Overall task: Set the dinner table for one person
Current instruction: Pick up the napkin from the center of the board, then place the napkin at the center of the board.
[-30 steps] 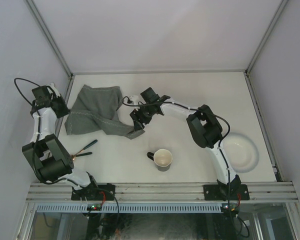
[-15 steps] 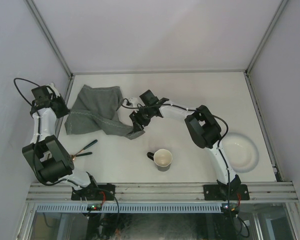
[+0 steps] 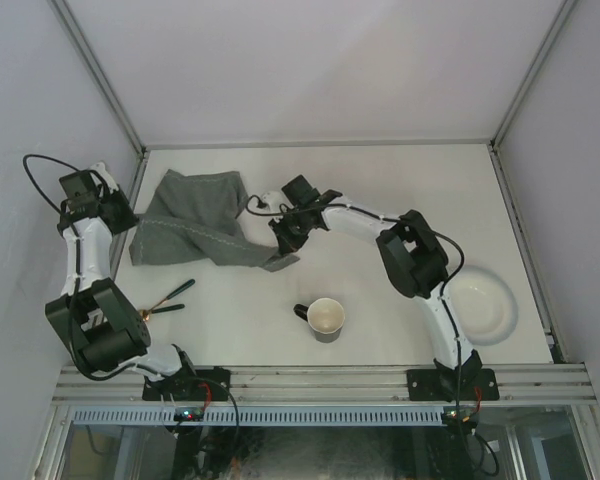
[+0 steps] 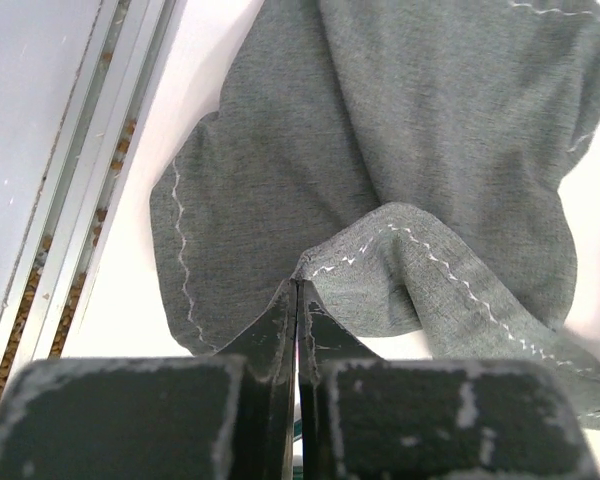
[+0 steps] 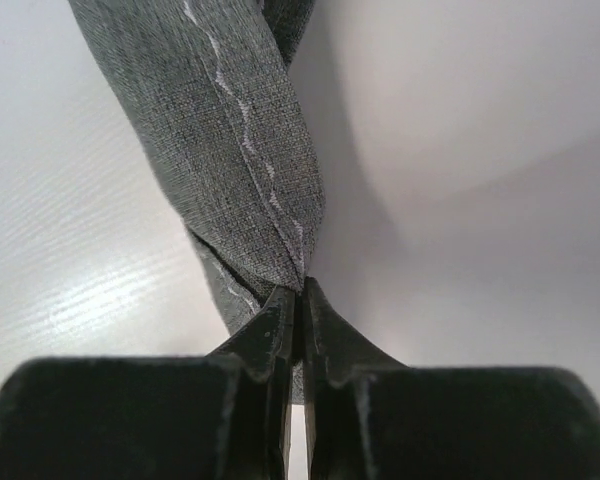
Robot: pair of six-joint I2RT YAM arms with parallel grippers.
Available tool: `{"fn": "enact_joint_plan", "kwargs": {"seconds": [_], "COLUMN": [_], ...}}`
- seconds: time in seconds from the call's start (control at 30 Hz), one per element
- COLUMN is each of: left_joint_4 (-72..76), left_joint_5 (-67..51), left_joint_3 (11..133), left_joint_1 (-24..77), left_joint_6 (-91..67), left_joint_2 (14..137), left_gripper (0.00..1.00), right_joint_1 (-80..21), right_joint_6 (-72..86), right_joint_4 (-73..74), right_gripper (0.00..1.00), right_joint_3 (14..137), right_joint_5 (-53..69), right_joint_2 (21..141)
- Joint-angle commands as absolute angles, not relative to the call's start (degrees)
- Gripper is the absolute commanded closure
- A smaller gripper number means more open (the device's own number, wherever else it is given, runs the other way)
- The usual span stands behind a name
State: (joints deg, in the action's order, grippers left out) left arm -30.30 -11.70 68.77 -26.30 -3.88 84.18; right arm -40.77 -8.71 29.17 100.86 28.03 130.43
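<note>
The left gripper (image 4: 298,288) has its jaws clenched on a stitched fold of the grey cloth mat (image 4: 410,130), with only a thin sliver of fabric between the tips. The right gripper (image 5: 302,292) is likewise clamped tight on a narrow, twisted corner of the same mat, which runs away from its tips as a slim strip. Between the two holds the mat lies rumpled and doubled over at the far left of the dinner table (image 3: 380,180), the off-white top that carries everything here.

The likely trouble is how shallow both grips are. If the arms draw apart to spread the mat, either corner could slide out of the jaws and the cloth would drop in a heap. Uneven pulling would probably leave it skewed or folded under. A low sweep toward the near side might also drag the hem into the cup (image 3: 326,318), which stands near the right gripper, or across the dark-handled cutlery (image 3: 170,295) at the near left. The plate (image 3: 477,305) sits well apart at the right and looks safe.

The wrist views show how little fabric each pair of tips holds, and the twist in the right-hand strip. Neither shows the cup or plate. The top view gives the whole layout and the slack between the holds, yet hides the bite itself.
</note>
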Motion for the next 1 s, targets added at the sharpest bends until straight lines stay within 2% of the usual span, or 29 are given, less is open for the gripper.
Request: {"fn": "enact_joint_plan", "kwargs": {"seconds": [0.0, 0.17, 0.33, 0.47, 0.57, 0.7, 0.73, 0.77, 0.8, 0.87, 0.97], "left_joint_4": [-28.7, -27.1, -33.9, -33.1, -33.2, -32.4, -32.4, -34.5, -36.9, -43.1, -48.9], "left_joint_5": [-17.6, -20.6, -20.0, -19.4, -19.8, -20.8, -21.5, -23.1, -22.8, -22.5, -21.9], "left_joint_3": [73.7, 82.2, 94.6, 99.1, 100.3, 94.6, 92.6, 90.0, 90.5, 93.9, 99.3], "left_joint_1": [-26.7, -24.2, -17.1, -13.4, -11.7, -9.4, -8.6, -5.2, -3.6, -0.3, 3.0], "left_joint_6": [-3.9, -5.2, -2.2, -3.8, -5.6, -7.1, -7.3, -6.9, -6.3, -3.8, -2.2], "left_joint_2": [79.5, 80.1, 85.8, 87.3, 87.0, 85.9, 86.1, 88.5, 90.6, 95.9, 101.7], "left_gripper": [1.00, 1.00, 1.00, 1.00, 0.99, 1.00, 0.95, 0.60, 0.52, 0.43, 0.41], "right_joint_1": [-35.9, -26.7, -17.9, -9.7, -6.1, -8.5, -9.3, -10.2, -10.6, -11.2, -11.5], "right_joint_6": [-12.1, -11.3, -13.9, -13.3, -12.1, -13.4, -13.4, -13.3, -13.5, -14.6, -17.5], "right_joint_4": [33.0, 37.9, 37.9, 38.6, 37.2, 38.8, 39.1, 39.6, 40.2, 41.9, 46.1], "right_gripper": [1.00, 1.00, 1.00, 1.00, 1.00, 1.00, 1.00, 1.00, 1.00, 1.00, 1.00], "right_joint_3": [103.5, 103.2, 96.6, 92.4, 88.8, 86.5, 86.1, 85.0, 84.7, 84.0, 82.0], "right_joint_5": [20.2, 17.3, 13.3, 16.6, 19.2, 18.5, 18.1, 18.1, 18.1, 17.9, 16.9], "right_joint_2": [116.1, 104.0, 92.3, 85.0, 79.7, 77.8, 77.5, 77.1, 76.9, 76.4, 74.6]}}
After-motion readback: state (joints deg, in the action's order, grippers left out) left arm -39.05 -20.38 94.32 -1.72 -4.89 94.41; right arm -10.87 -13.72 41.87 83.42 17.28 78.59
